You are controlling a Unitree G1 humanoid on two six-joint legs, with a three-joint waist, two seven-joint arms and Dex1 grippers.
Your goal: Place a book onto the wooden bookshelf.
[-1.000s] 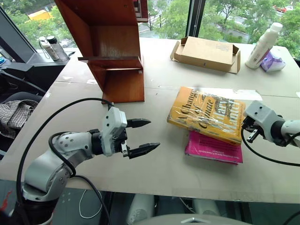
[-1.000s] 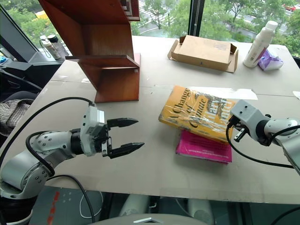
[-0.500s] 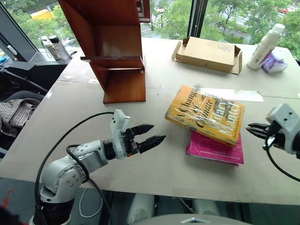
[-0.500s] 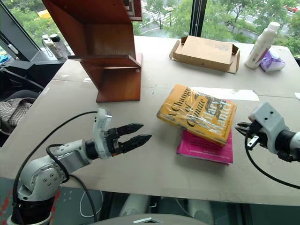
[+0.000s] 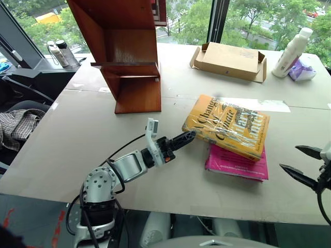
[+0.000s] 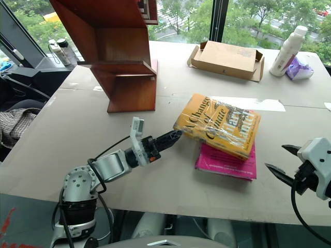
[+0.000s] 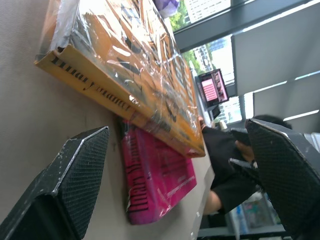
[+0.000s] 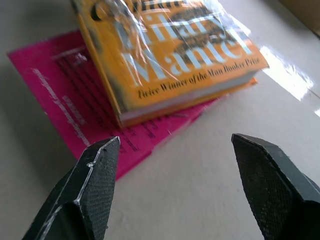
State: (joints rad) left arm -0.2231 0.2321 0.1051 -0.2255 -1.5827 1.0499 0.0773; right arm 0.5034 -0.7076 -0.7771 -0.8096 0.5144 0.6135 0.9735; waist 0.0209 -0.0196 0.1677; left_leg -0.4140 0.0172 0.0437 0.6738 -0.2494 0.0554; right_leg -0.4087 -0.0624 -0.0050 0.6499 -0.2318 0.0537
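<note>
You are at the very start: nothing is lifted and nothing is on the shelf yet.

Nearest you, at about four o'clock, your right pincer (image 6: 283, 162) hovers over the right-hand part of the desk (image 5: 67, 134) with its fingers spread and nothing between them, well clear of the books.

Your left pincer (image 5: 187, 137) reaches low across the desk toward one o'clock; its fingers are spread wide in the wrist view, holding nothing, with the tips right at the near-left corner of the book (image 5: 227, 125). Whether they touch it, you cannot tell.

The book lies flat in its plastic wrap, resting aslant on the magenta-pink book (image 5: 237, 165), at about one o'clock from centre.

Farther off, at eleven o'clock, the wooden bookshelf (image 5: 129, 57) stands with its boards bare of books. A cardboard box (image 5: 229, 60) sits at twelve to one o'clock.

Still left, by my reading: grip, lift, carry to eleven o'clock, set down.
</note>
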